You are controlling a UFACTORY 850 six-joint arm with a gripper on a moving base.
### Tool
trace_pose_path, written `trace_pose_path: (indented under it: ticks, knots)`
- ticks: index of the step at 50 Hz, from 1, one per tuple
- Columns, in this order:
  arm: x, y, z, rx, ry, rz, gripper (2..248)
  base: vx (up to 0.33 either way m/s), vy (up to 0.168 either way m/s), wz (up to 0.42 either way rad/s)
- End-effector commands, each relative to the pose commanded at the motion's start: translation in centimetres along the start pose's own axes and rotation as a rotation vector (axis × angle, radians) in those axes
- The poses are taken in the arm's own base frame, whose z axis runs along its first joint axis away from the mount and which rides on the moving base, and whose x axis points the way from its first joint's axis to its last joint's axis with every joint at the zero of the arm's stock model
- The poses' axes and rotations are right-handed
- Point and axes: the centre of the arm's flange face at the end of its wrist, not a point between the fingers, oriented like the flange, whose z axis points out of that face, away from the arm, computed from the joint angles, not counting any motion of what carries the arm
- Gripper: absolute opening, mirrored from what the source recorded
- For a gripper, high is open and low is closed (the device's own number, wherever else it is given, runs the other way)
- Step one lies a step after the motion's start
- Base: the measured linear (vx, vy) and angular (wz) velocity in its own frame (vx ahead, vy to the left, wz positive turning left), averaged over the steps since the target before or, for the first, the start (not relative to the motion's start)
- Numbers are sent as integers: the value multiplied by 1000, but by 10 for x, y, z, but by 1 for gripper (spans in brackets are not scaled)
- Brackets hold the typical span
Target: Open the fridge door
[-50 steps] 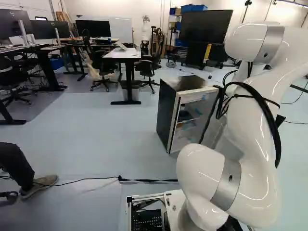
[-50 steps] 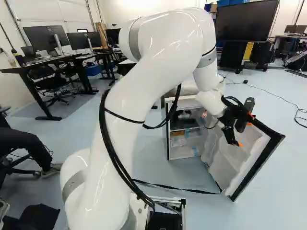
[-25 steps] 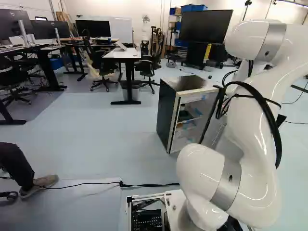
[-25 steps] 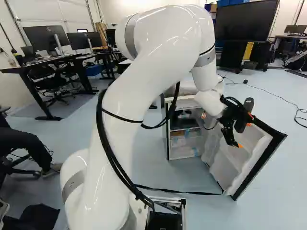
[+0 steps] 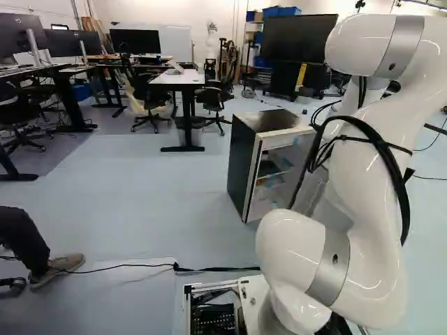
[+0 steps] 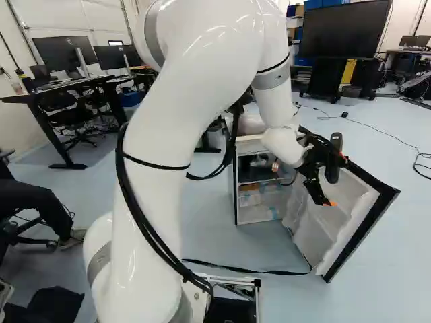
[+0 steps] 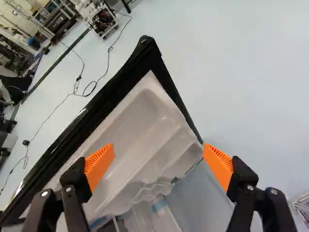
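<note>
1. The fridge (image 5: 239, 164) stands ahead of the base, and its door (image 6: 343, 225) already hangs wide open, so the task looks nearly done, if not finished.
2. The gripper (image 7: 158, 157) has its two fingers spread well apart, orange pads (image 7: 100, 166) facing each other with nothing pinched between them. It sits at the inner side of the door; whether it touches the shelf liner (image 7: 140, 116) I can't tell.
3. The likeliest trouble is a snag: if the arm (image 6: 182, 128) pulls away at a poor angle, a finger could catch the liner and drag the door back toward closing.
4. Pushing further out could strain the hinge or tip the fridge, should the door be near its stop.
5. The black strip (image 6: 236, 268) on the floor runs up near the door's low corner; driving over it, or a wider swing, might tug it.
6. Compared with the earlier frames, the arm has swung leftward in the right base view, and the gripper has shifted a little toward the fridge body, away from the door's outer edge.
7. The door keeps almost the same angle. The fridge and base show no clear move.
</note>
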Motion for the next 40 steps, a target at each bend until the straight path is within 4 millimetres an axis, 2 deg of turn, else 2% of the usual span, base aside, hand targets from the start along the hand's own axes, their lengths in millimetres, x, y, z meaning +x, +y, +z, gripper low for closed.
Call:
trace_pose_path:
  ticks: [40]
  knots:
    - [-22, 38, -67, 189, -53, -315, 247, 0, 0, 0]
